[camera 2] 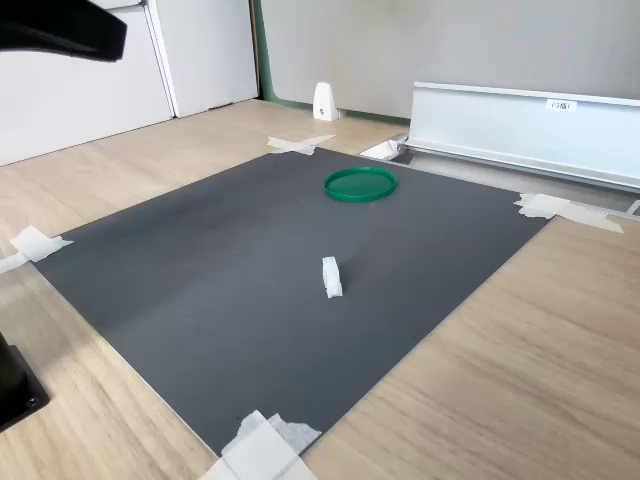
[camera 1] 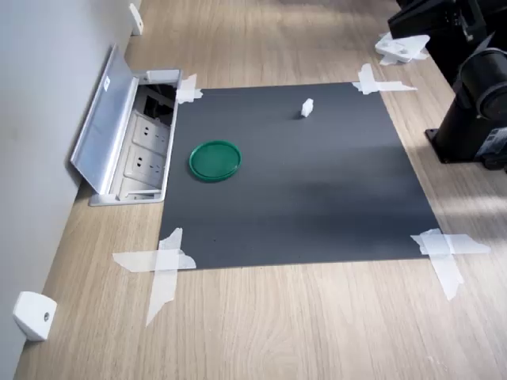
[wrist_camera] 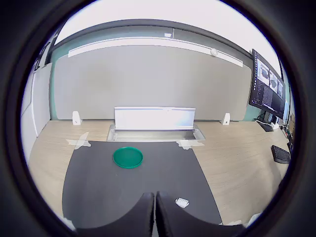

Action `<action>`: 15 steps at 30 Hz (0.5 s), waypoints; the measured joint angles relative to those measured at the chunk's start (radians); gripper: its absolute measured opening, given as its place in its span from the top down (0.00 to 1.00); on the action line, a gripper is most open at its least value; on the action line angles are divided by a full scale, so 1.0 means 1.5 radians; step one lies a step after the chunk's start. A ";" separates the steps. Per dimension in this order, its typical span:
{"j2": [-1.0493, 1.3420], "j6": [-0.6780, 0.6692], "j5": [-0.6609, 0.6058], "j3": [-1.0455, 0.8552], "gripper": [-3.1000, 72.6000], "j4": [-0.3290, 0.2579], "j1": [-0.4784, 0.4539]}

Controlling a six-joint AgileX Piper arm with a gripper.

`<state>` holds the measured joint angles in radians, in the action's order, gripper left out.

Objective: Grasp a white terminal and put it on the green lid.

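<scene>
Terminal task scene: wood-grain counter [camera 1: 317,332], matte dark square mat [camera 1: 301,190] taped at its corners. Lid [camera 1: 215,160], flat round green disc with raised rim, lies on the mat near the open metal socket box [camera 1: 135,150]. Terminal [camera 1: 306,108], tiny white block, sits well apart from it. Tool [wrist_camera: 154,212] fingers pressed together, empty.

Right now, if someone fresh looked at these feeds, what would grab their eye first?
The green lid stands out first, the only colour on the dark mat, lying near the open socket box at the first exterior view's left. Next comes the white terminal, alone on the mat toward its far edge in that view, well apart from the lid. In the wrist view the gripper hangs shut and empty, the terminal just beside it.
</scene>
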<state>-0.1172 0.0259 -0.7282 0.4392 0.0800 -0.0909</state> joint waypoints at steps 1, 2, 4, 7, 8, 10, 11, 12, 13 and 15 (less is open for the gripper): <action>0.000 0.000 0.000 0.000 0.97 0.000 0.000; 0.000 0.000 0.000 0.000 0.97 0.000 0.000; 0.000 0.000 -0.001 0.000 0.97 0.000 0.000; 0.000 0.000 -0.008 0.000 0.97 0.000 0.000; 0.000 0.000 -0.014 0.000 0.97 0.000 0.000; 0.000 0.000 -0.025 0.000 0.97 0.000 0.000; 0.000 0.000 -0.029 0.000 0.97 0.000 0.000; 0.000 0.000 -0.031 0.000 0.97 0.000 0.000; 0.000 0.000 -0.032 0.000 0.97 0.000 0.000; 0.000 0.000 -0.032 0.000 0.97 0.000 0.000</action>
<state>-0.1172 0.0259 -0.7770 0.4392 0.0800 -0.0909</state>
